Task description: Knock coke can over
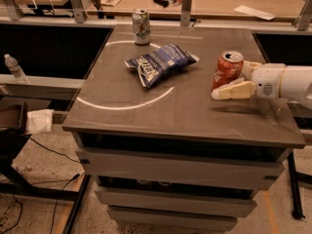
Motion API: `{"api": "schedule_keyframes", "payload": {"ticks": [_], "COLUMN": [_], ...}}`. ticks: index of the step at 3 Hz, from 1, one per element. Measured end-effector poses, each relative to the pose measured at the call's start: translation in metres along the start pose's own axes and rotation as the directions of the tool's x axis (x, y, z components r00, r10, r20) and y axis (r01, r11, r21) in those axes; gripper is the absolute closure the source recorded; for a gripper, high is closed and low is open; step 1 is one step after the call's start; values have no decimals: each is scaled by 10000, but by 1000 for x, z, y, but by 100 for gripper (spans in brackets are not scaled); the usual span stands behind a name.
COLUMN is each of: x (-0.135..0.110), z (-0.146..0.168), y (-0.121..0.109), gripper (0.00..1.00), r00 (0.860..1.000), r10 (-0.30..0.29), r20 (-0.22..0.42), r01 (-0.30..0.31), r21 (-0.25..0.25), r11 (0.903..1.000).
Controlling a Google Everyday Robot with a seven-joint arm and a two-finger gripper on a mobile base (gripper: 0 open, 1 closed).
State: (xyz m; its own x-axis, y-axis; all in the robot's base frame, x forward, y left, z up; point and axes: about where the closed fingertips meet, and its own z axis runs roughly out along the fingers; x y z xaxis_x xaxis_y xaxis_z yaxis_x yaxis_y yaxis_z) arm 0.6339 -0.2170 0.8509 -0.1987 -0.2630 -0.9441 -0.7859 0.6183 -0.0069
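Note:
The coke can point(227, 69), red with a silver top, stands near the right side of the grey table point(146, 111). My gripper point(233, 81) reaches in from the right at can height and is open. Its cream near finger point(235, 90) lies along the can's front base, touching or nearly touching it. The far finger point(248, 67) sits just behind and to the right of the can. The white wrist point(282, 81) extends off the table's right edge.
A blue chip bag point(160, 62) lies at the table's middle, left of the coke can. A silver-white can with green markings point(141, 27) stands at the back. A water bottle point(14, 68) stands on a ledge at far left. Desks with clutter run behind.

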Motion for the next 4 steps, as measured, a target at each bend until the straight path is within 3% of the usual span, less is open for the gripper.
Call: {"api": "schedule_keyframes", "payload": {"ticks": [2,3,4], "x": [-6,-13,-32], "z": [24,24,16], "y": [-1,-2,-6], "gripper": [41,63,87], "r00": [9999,10000,9979], "r10": [27,36,-582], "r20": [-133,43,274], "r01": [-33,-34,591], "r21": [-475,-462,-330], "r11": [9989,9989,9977]}}
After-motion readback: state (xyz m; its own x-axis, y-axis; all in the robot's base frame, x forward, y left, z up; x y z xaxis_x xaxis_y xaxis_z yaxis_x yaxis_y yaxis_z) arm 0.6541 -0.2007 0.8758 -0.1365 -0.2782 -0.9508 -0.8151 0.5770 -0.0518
